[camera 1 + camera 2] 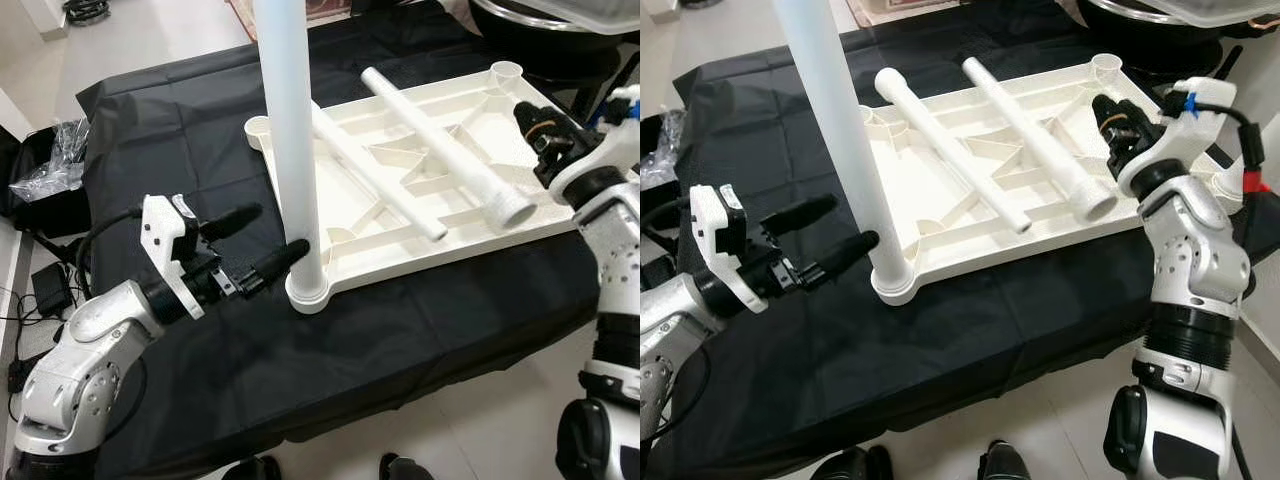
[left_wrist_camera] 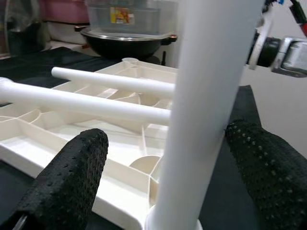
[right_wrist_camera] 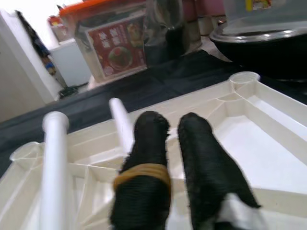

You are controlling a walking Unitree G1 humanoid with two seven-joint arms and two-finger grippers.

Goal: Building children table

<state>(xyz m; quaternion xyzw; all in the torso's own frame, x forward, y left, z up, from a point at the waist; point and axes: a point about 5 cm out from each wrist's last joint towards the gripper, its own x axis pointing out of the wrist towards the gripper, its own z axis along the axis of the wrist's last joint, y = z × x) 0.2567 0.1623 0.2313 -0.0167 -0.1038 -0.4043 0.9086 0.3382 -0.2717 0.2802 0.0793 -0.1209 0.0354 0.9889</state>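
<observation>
Your left gripper is spreading its fingers around the upright leg standing in the tabletop's near corner socket. Your right gripper, fingers together, is hovering over the tabletop's far end.

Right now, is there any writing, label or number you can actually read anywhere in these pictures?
None can be read.
Red packet in a clear bag: printed label with a food picture, lettering too blurred.
Yellow and red sticker on a clear container: too small to read.
</observation>
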